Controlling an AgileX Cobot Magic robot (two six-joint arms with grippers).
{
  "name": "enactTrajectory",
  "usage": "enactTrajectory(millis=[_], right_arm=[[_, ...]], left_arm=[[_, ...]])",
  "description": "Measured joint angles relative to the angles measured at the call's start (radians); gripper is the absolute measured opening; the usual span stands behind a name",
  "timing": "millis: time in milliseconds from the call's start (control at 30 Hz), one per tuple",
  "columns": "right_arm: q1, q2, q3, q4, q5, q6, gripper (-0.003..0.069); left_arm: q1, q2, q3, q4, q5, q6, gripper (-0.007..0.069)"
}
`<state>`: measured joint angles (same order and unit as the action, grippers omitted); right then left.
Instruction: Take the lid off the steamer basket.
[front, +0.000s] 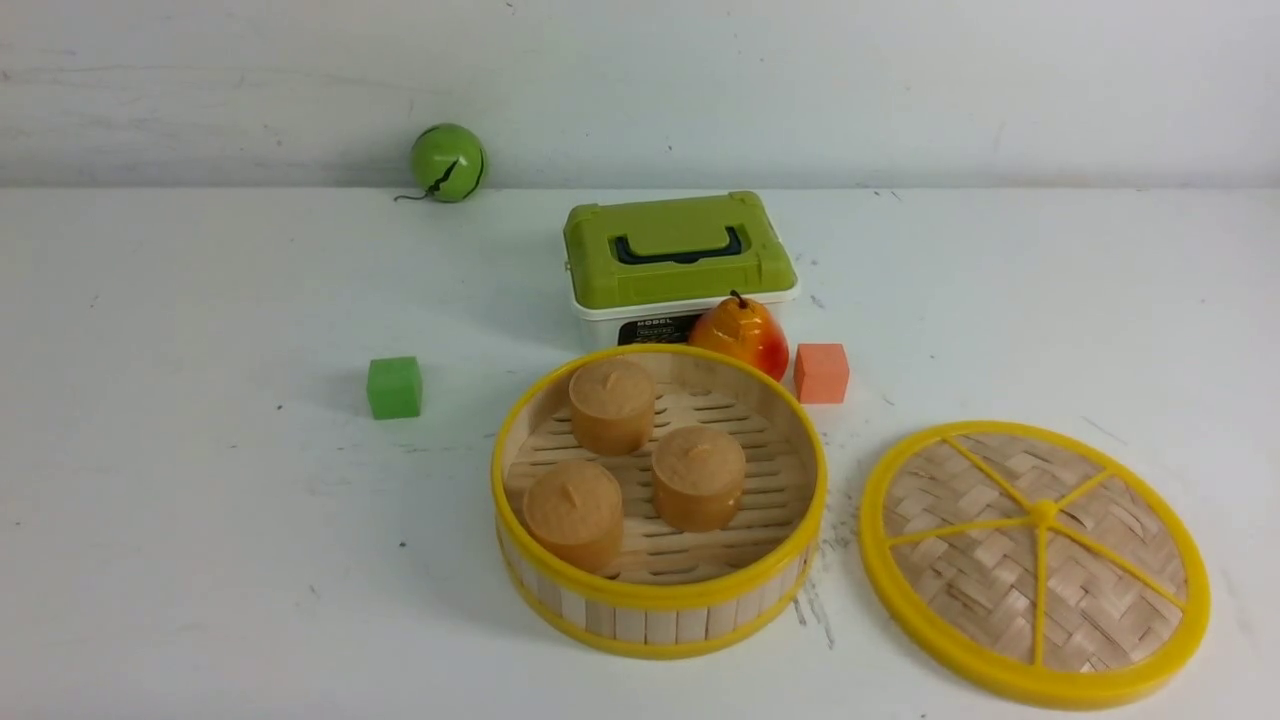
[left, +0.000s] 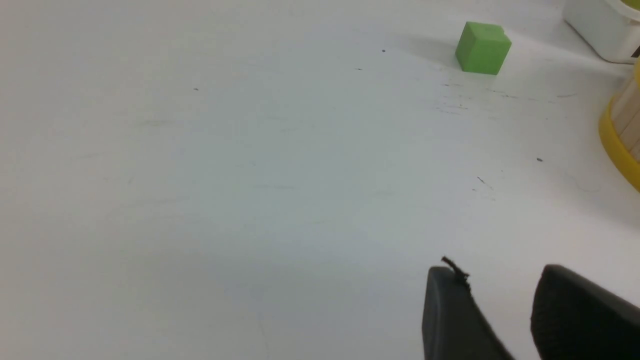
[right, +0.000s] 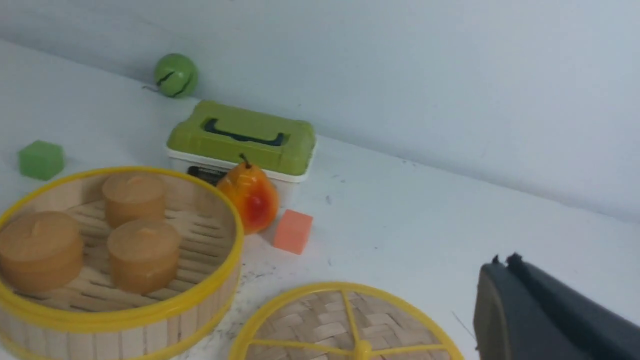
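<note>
The white tabletop (front: 200, 560) carried everything and was scuffed with dark marks near the middle. The lid (front: 1000, 570), a flat woven disc with a yellow rim and spokes, lay flat on the tabletop to the right of the steamer basket (front: 660, 598). It was off the basket and near it, with a strip of bare surface between them. The basket stood uncovered at the centre, its slatted floor showing.

Behind the basket sat a green-and-white box (front: 680, 250) with its handled cover closed. Three brown cylinders stood upright on the basket floor: one toward the back (front: 612, 405), one to the right (front: 698, 477) and one at the front left (front: 574, 513). A red-and-yellow pear (front: 742, 335) stood between the box and the basket's back rim. A green ball (front: 447, 162) rested far back by the wall, well apart from the rest. An orange cube (front: 821, 373) sat just beside the pear on its right, and a green cube (front: 394, 387) sat alone to the left of the basket.

The left tool (left: 500, 280) hung over bare tabletop with its two dark fingers apart and nothing between them. Only a dark edge of the right tool (right: 505, 267) showed, above the tabletop near the lid, and it was closed.
</note>
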<state>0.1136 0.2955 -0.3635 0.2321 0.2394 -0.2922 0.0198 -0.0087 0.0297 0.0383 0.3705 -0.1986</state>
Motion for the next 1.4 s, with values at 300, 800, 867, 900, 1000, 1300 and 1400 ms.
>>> enactTrajectory(millis=[300,800,867,900,1000,1300,1400], right_arm=[[-0.163,-0.294,0.387,-0.127,-0.047,0.281,-0.0022],[-0.172,-0.305,0.382,-0.216,0.147,0.435,-0.0022],[-0.172,-0.305,0.382,-0.216,0.148,0.435,-0.0022],[-0.172,-0.305,0.382,-0.215,0.148,0.435,-0.0022],[-0.172,-0.305,0.382,-0.215,0.148,0.435,-0.0022],[-0.172,-0.305,0.382,-0.215,0.148,0.437,-0.0018],[-0.172,-0.305,0.382,-0.215,0.148,0.437,-0.0015]], left_arm=[[0.000,0.000,0.000,0.000,0.000,0.000,0.0239],[0.000,0.000,0.000,0.000,0.000,0.000,0.0239],[0.000,0.000,0.000,0.000,0.000,0.000,0.0239],[0.000,0.000,0.000,0.000,0.000,0.000,0.0239],[0.000,0.000,0.000,0.000,0.000,0.000,0.0239],[0.000,0.000,0.000,0.000,0.000,0.000,0.0239],[0.000,0.000,0.000,0.000,0.000,0.000,0.0239]])
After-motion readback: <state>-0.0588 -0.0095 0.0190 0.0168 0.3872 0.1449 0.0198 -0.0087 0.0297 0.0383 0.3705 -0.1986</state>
